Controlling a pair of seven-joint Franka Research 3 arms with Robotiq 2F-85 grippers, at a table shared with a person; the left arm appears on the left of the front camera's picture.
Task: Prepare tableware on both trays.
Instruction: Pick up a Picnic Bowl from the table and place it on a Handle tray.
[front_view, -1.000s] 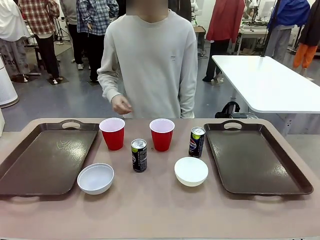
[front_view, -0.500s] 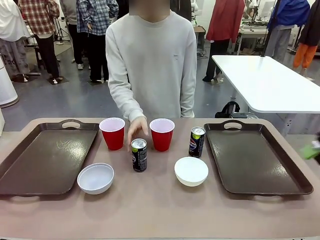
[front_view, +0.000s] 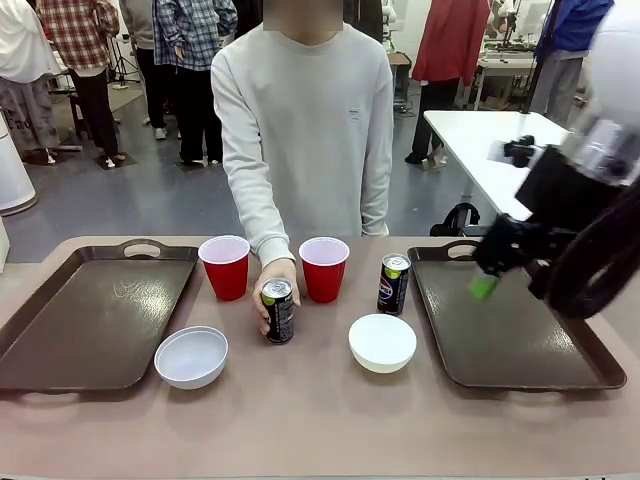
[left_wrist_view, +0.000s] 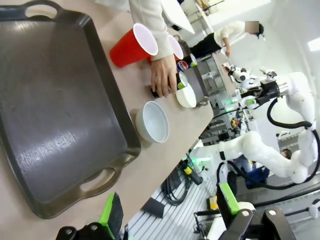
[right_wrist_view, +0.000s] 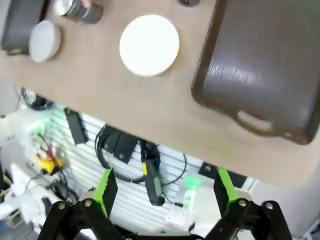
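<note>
Two red cups (front_view: 225, 266) (front_view: 324, 268) stand at the table's far middle, between the two brown trays (front_view: 90, 315) (front_view: 510, 325). A person's hand (front_view: 268, 285) is wrapped around the black-green can (front_view: 278, 312). The Pepsi can (front_view: 393, 283) stands by the right tray. Two white bowls (front_view: 191, 356) (front_view: 382, 342) sit nearer me. My right gripper (front_view: 488, 280) hovers above the right tray, and its wrist view shows it open (right_wrist_view: 165, 187), high over the table's near edge, a bowl (right_wrist_view: 149, 45) and the tray (right_wrist_view: 270, 65). My left gripper (left_wrist_view: 170, 210) is open short of the left tray's (left_wrist_view: 50, 115) near handle.
A white table (front_view: 540, 165) stands behind on the right, and people stand in the background. Cables and equipment (right_wrist_view: 150, 175) lie below the table's near edge. Bare tabletop (front_view: 300, 420) runs along the front.
My right arm has swung in from the right to above the right tray. The person's hand has come down from waist height and closed around the black-green can.
</note>
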